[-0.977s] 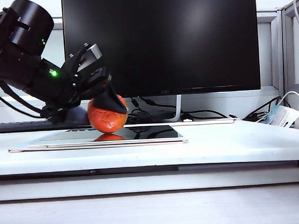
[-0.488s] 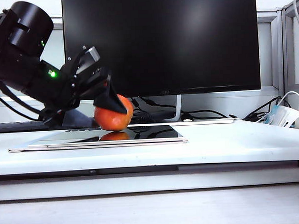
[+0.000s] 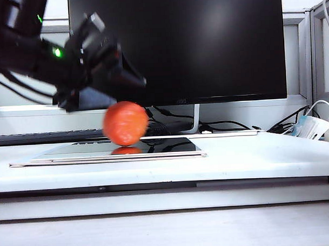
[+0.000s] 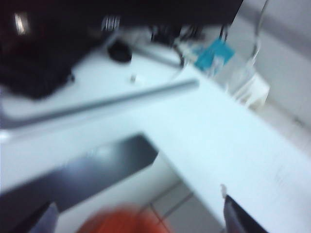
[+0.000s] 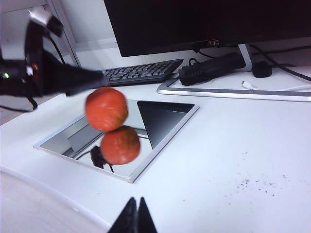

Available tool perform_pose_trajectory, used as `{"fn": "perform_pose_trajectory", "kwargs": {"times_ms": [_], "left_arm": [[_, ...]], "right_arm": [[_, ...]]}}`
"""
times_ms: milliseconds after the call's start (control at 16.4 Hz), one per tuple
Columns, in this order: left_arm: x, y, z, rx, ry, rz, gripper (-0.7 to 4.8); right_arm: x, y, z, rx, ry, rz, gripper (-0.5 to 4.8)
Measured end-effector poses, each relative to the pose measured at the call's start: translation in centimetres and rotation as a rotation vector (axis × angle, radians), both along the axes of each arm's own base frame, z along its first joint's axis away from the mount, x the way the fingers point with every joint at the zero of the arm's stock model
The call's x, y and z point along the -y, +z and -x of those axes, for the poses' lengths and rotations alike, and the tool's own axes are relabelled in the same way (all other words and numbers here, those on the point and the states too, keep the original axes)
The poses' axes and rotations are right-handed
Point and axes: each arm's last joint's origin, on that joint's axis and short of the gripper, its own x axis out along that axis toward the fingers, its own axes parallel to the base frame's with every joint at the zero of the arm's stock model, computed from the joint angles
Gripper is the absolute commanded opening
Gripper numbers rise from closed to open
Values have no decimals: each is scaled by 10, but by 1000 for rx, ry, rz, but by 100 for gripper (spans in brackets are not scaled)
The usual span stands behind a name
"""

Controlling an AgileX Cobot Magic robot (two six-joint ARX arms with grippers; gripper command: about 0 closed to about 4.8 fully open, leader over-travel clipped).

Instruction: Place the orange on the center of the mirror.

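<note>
The reddish-orange orange (image 3: 125, 123) sits on the mirror (image 3: 170, 146), at about the middle of the panel, with its reflection under it. It is slightly blurred. My left gripper (image 3: 135, 78) hangs open above and just left of the fruit, apart from it. In the left wrist view the orange (image 4: 121, 224) shows as a blur between the spread fingers of that gripper (image 4: 138, 221), over the dark mirror (image 4: 82, 174). The right wrist view shows the orange (image 5: 106, 108) touching its reflection on the mirror (image 5: 165, 116). My right gripper (image 5: 137, 213) is shut and empty, above the table's front edge.
A large black monitor (image 3: 178, 47) stands behind the mirror, with a black keyboard (image 5: 138, 72) and a tangle of cables (image 3: 164, 125) at its foot. A white and blue pack (image 3: 309, 127) with a white cable lies at the far right.
The left gripper has let go of the orange and risen above it. The orange shifted a little to the right and now stands free on the mirror.
</note>
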Motion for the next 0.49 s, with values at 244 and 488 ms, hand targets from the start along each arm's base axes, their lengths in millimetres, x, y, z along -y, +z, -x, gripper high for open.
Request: {"fn": "perform_pose_trajectory", "kwargs": {"times_ms": [244,488], "left_arm": [[-6,39,14,142,-13,64,-20],[-28,111,58,412,28,185,-6]], "right_arm": [[0,0,0,0,0,0,-1],[0,0,0,0,0,0,-1]]}}
